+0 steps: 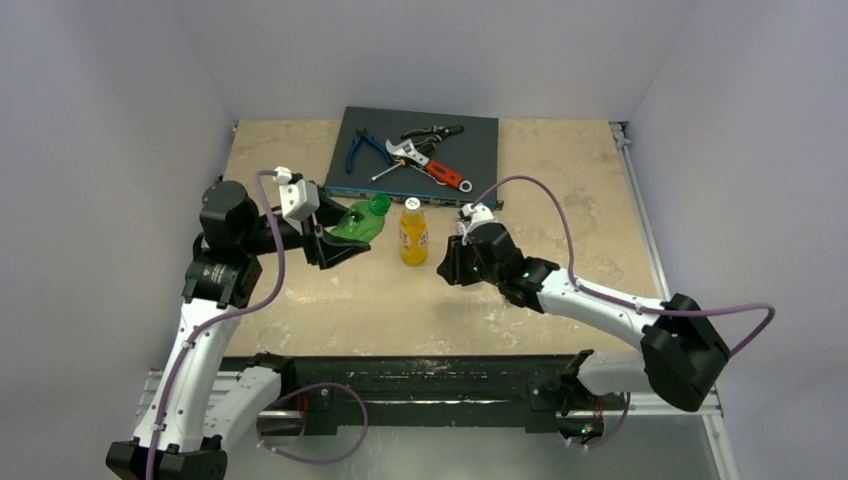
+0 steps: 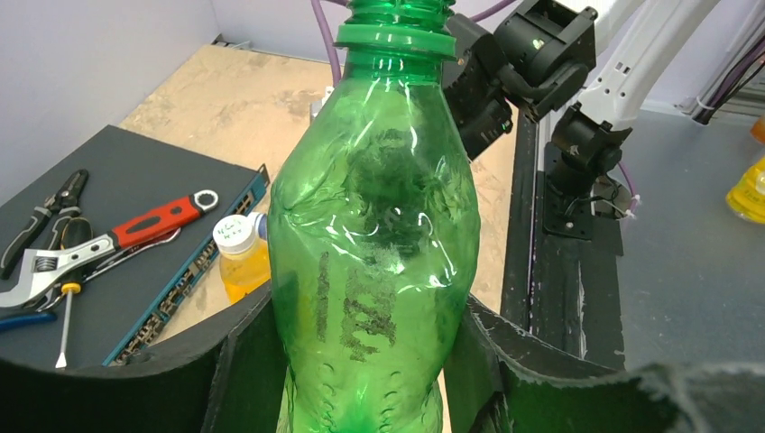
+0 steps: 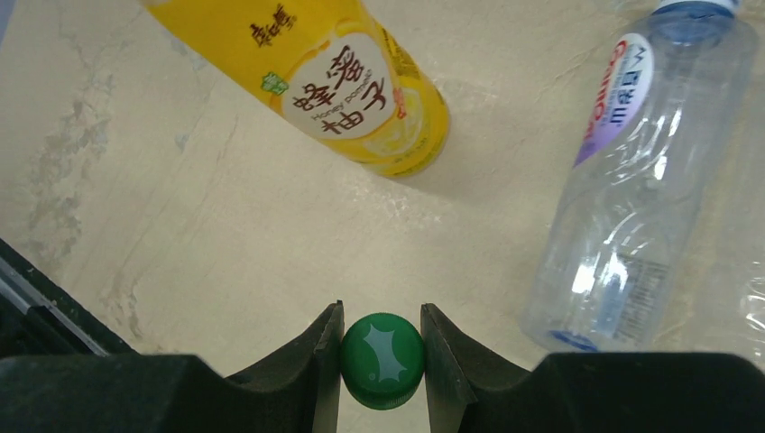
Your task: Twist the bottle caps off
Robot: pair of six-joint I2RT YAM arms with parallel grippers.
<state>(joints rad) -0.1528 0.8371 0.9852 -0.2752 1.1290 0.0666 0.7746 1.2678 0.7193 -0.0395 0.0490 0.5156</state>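
Right wrist view, nearest: the right gripper (image 3: 382, 356) is clamped on a green cap (image 3: 382, 359), a smooth round plastic disc with a pale splash mark on its top. The matte black fingers (image 3: 316, 361) press its sides, and its top faces the camera. Below it lies the beige, mottled tabletop (image 3: 180, 225).

To the left, the left gripper (image 2: 370, 361) grips the green bottle (image 2: 370, 225) around its lower body. The bottle's thin translucent plastic is dented and creased. Its collar ring and bare threads show at the top of that view, with the mouth uncapped. From above, the green bottle (image 1: 360, 222) is tilted, with its long axis running from the left gripper (image 1: 335, 245) toward the far right, neck leading.

Just right of that neck stands the orange-yellow bottle (image 1: 413, 235), upright and filled with yellow liquid. It has a printed yellow label and a white cap (image 1: 411, 203) on top.

Near the right gripper (image 1: 455, 268), the wrist camera shows a clear bottle (image 3: 631, 180) of rippled transparent plastic. It carries a blue-and-white label and a white cap (image 3: 695, 7). It is set apart from the orange-yellow bottle (image 3: 361, 90), and what it holds cannot be told.

Farthest, a dark panel (image 1: 470, 135), flat and rectangular, carries metal hand tools. These are a red-handled wrench (image 1: 440, 170), blue-handled pliers (image 1: 362, 150) and a thin screwdriver (image 2: 65, 316).
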